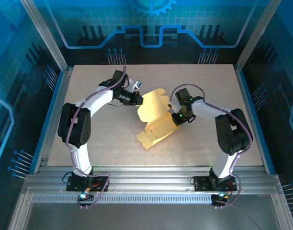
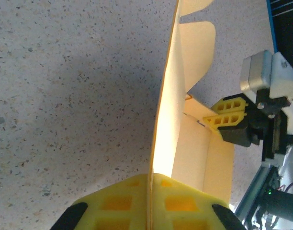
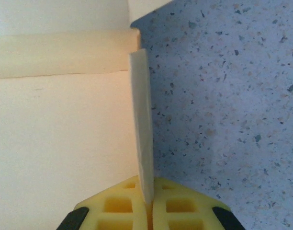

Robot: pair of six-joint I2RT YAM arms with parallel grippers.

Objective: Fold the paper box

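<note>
Left jaws, right jaws each clamped on paper box edge. We risk tearing card if arms pull apart.

The paper box runs off the left wrist view's top.

i'm looking into a robotics lab cell: aluminium frame posts are holding blue see-through panels printed with circuit lines and a gear, a speckled tabletop is sitting inside them, and slotted metal rails are running along the near edge.
</note>
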